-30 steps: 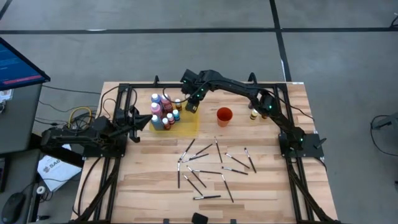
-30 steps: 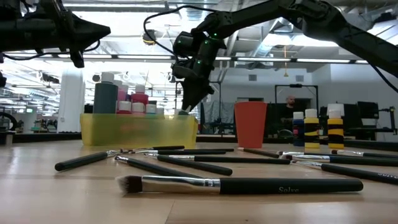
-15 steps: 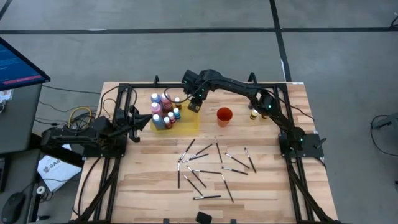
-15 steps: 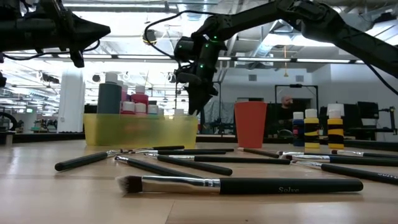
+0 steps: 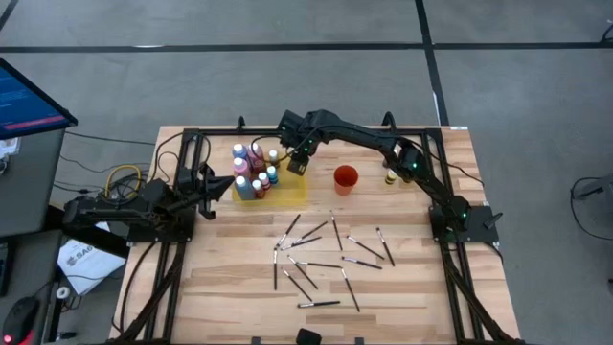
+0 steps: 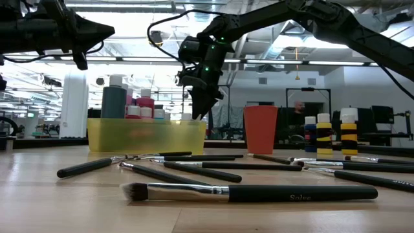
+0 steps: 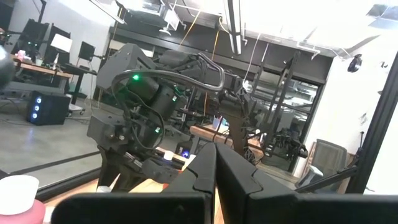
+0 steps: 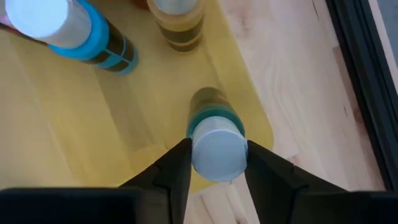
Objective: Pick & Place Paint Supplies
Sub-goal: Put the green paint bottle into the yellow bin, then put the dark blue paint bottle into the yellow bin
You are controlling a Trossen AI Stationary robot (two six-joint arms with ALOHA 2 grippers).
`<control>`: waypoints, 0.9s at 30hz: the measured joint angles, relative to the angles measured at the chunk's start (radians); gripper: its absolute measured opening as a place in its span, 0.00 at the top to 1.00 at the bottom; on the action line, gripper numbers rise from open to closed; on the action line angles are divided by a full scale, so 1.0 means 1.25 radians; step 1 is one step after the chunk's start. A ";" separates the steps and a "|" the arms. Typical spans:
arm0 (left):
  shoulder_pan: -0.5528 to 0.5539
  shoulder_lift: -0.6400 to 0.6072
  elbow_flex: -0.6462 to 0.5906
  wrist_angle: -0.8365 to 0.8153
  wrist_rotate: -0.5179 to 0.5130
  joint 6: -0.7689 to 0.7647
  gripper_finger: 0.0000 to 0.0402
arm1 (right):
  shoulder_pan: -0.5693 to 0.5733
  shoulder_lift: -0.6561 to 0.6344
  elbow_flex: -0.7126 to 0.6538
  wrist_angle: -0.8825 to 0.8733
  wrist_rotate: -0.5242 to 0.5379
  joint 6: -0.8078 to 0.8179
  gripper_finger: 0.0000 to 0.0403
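Observation:
My right gripper (image 5: 298, 165) (image 6: 197, 115) reaches over the far right corner of the yellow bin (image 5: 287, 190) (image 8: 74, 112). It is opening around a small paint bottle (image 8: 211, 124) with a teal band and a pale cap. A cluster of pink, blue and dark bottles (image 5: 251, 171) (image 6: 129, 103) stands in the bin's left part. A few more bottles (image 5: 391, 176) (image 6: 330, 133) stand right of the orange cup (image 5: 345, 178). Dark brushes (image 5: 321, 254) (image 6: 259, 192) lie scattered on the wood. My left gripper (image 5: 222, 185) (image 7: 214, 155) waits shut, left of the bin. My right gripper has the bottle's pale cap (image 8: 216, 152) between its two opening fingers (image 8: 177, 168), coming from above and pointing down. The bottle stays upright, its lower end over the bin's corner. Whether its base rests in the bin I cannot tell.
The orange cup (image 6: 261, 129) stands just right of the bin, close to my right arm. A blue bottle (image 8: 68, 25) and an amber one (image 8: 177, 18) stand in the bin beyond the teal-banded bottle. The black frame rails (image 5: 192, 134) border the table.
My right gripper has drifted slightly toward the table's right over the bin's corner and then partly back, staying low. The bottles, brushes and my left arm have kept still.

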 joint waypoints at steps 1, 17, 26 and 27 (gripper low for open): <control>0.000 0.000 0.000 0.000 0.000 0.000 1.00 | 0.000 0.000 0.000 0.001 0.000 0.000 0.66; 0.000 0.000 0.000 0.001 0.000 0.000 1.00 | -0.001 -0.004 0.001 -0.003 -0.003 0.002 0.41; 0.000 0.000 0.000 0.001 0.000 0.000 1.00 | -0.040 -0.112 0.013 -0.145 0.002 0.023 0.43; 0.000 0.000 0.000 0.000 0.000 0.000 1.00 | -0.050 -0.118 0.013 -0.166 0.002 0.031 0.43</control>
